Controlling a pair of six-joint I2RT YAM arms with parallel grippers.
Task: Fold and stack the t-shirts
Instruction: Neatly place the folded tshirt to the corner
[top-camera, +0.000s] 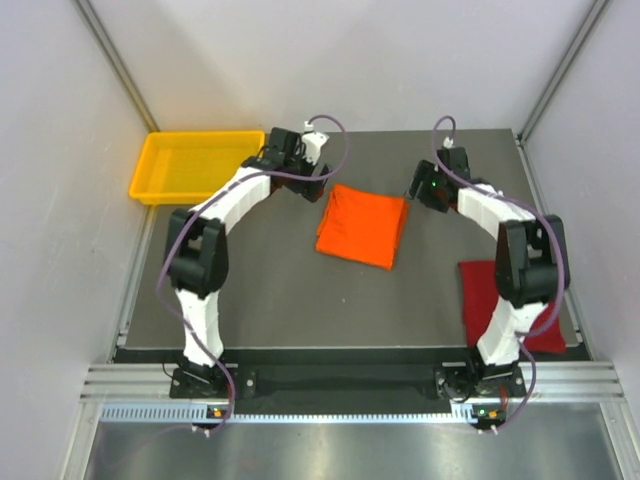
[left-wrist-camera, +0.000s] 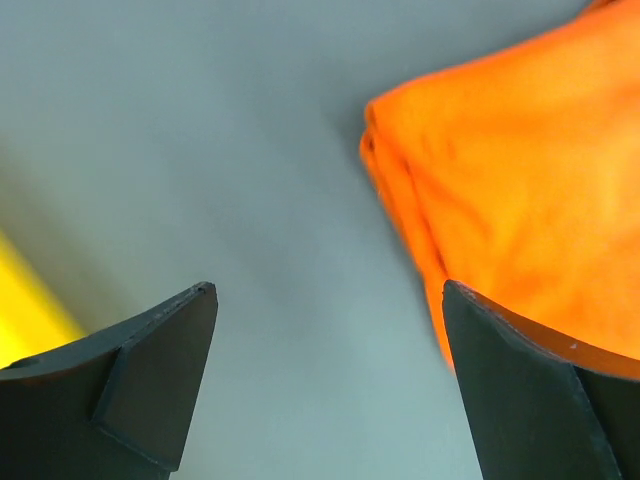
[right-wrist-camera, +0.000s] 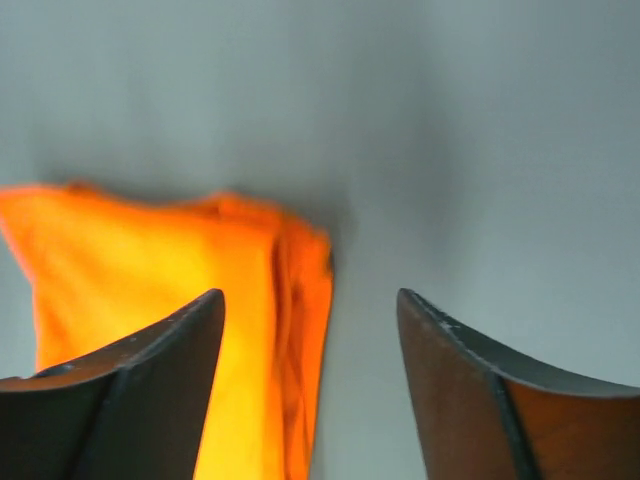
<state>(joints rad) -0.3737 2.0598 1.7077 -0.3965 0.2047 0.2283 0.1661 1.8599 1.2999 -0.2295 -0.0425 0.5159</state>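
Orange cloth marks the centre of the overhead view: the orange shirt (top-camera: 362, 226) lies folded into a compact, slightly skewed rectangle on the dark worktop (top-camera: 290, 290). The red shirt (top-camera: 478, 295) lies well apart at the near right, partly hidden by the right arm, so its fold cannot be judged. The left end effector (top-camera: 312, 188) sits just beside the orange shirt's far left corner, and the right end effector (top-camera: 424, 190) just beside its far right corner. A yellow tray (top-camera: 190, 165) stands at the far left.

Left wrist view: the left end effector (left-wrist-camera: 325, 385) is spread wide and holds nothing. Bare worktop (left-wrist-camera: 200, 150) fills the gap, and the orange shirt (left-wrist-camera: 520, 180) shows stacked layers at its edge beside the right finger. A sliver of tray (left-wrist-camera: 25, 310) appears at left.

Right wrist view: the right end effector (right-wrist-camera: 310, 390) is likewise wide apart and empty, with the orange shirt (right-wrist-camera: 150, 270) behind its left finger and the layered corner reaching into the gap.

Judged risk: a pinch at either corner may catch only the upper layers, letting the fold fall open on lifting. Uneven lifting by the two arms could skew the rectangle. The right arm, hanging over the red shirt, might drag it when moving.
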